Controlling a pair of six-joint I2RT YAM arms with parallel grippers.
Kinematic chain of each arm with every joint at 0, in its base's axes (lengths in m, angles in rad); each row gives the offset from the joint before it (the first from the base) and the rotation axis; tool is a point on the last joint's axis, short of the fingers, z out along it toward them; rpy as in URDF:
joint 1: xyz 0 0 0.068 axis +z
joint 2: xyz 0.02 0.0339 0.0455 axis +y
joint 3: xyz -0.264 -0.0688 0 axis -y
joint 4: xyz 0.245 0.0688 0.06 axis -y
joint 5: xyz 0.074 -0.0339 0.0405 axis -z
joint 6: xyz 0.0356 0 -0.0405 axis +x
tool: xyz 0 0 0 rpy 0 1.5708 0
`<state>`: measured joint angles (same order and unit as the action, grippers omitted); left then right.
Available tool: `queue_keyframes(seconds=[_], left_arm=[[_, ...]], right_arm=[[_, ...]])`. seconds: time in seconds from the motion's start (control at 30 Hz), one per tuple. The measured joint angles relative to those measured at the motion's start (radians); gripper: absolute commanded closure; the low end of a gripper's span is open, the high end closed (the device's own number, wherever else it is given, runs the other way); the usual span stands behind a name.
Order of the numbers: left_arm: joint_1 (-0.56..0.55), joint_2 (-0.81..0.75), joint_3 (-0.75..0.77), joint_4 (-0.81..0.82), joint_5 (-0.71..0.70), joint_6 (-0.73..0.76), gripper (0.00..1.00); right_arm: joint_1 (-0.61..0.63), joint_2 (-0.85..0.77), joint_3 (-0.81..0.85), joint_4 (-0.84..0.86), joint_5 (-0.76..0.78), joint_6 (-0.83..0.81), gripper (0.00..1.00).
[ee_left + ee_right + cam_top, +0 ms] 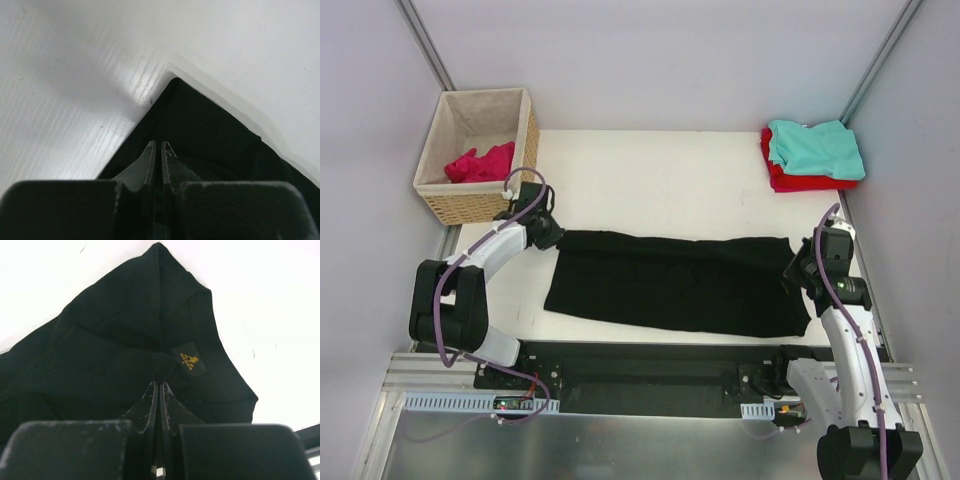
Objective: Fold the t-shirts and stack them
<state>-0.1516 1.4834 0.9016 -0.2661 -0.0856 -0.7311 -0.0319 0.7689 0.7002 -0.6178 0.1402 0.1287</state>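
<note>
Far left, we've got the basket [527,150] at the back-left corner of the table [650,170], with the pink tee [480,163] bunched up inside it. Just in front of the basket the left gripper [158,145] is down at the far-left corner of the black tee [675,283]. In the wrist view its jaws are squeezed together with only a hairline slit between them, right over the cloth's pointed corner. We honestly can't tell if any fabric is caught in there or if the tips are just resting on it. The black tee itself lies flat as a long band across the near half of the table, running from one arm to the other, a bit wrinkled but spread out. Over at its right edge sits the right gripper [158,385], jaws pressed tight the same way, with rumpled black cloth under the tips and a small label [189,360] with gold print just past them. Closed for sure here too, but we can't say whether it's pinching any cloth. Back-right corner has the teal tee [815,147] folded and sitting on top of the red tee [800,183], well apart from the black one.
</note>
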Motion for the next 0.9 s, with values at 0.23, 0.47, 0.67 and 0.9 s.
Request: queue_keyframes(seconds=[0.23,0.47,0.67,0.9], left_arm=[[0.000,-0.084,-0.107,-0.001,-0.004,-0.019,1.00],[0.000,-0.146,-0.144,0.000,-0.003,-0.024,1.00],[0.000,-0.149,-0.144,0.000,0.005,-0.025,1.00],[-0.013,-0.148,-0.146,0.001,0.005,-0.023,0.51]], right_arm=[[0.000,-0.017,-0.011,-0.016,0.019,0.002,0.99],[0.000,-0.037,-0.010,-0.051,0.053,0.002,0.99],[0.000,-0.044,-0.011,-0.068,0.063,0.011,0.99],[0.000,-0.097,-0.045,-0.090,0.072,0.024,0.99]])
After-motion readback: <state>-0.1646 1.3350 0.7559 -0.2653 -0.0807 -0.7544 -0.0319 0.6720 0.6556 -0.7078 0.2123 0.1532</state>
